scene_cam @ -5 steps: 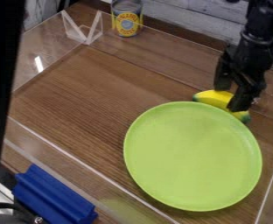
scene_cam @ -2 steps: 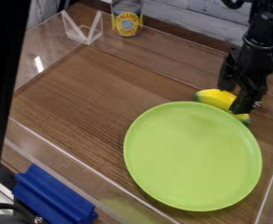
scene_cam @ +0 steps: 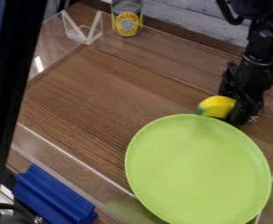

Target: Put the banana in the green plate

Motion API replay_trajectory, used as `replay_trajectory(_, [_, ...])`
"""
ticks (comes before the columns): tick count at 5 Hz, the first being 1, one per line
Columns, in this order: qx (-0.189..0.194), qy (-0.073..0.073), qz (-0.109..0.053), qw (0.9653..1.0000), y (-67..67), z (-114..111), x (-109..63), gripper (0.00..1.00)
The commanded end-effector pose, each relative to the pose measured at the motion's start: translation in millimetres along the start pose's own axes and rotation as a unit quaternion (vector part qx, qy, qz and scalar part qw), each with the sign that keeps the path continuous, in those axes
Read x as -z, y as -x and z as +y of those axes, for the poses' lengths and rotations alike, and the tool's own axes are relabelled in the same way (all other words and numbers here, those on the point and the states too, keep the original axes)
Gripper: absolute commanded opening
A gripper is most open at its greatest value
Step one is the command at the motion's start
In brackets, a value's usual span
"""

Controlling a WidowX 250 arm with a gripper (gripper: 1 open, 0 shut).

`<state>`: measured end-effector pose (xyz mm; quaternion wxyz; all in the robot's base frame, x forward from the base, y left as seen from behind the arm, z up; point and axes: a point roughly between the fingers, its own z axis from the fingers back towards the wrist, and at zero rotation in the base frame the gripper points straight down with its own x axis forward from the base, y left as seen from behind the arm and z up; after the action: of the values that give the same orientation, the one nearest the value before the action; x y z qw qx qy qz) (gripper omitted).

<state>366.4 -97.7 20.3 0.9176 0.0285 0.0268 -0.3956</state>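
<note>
Since the earlier frame the gripper point(scene_cam: 234, 107) has sunk a little onto the banana point(scene_cam: 219, 107), and the green plate has shifted slightly, so it now sits lower and further right in the picture. Nearest, at the desk's front edge, lies a blue block point(scene_cam: 48, 199). Beyond it the green plate rests tilted on the wooden desk point(scene_cam: 115, 83) near the right edge. Just past the plate's far rim the banana lies on the desk, with the black jaws closed around it. At the far edge stand a yellow can point(scene_cam: 127, 19) and a clear stand point(scene_cam: 80, 28).
</note>
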Motion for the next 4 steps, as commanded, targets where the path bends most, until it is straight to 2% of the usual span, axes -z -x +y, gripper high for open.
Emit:
replay_trajectory(1, [0.003, -0.011, -0.009, 0.9999, -1.1, 7.2, -7.0, 0.0])
replay_trajectory(4, [0.017, -0.01, -0.001, 0.9998, 7.5, 12.3, -4.7, 0.0])
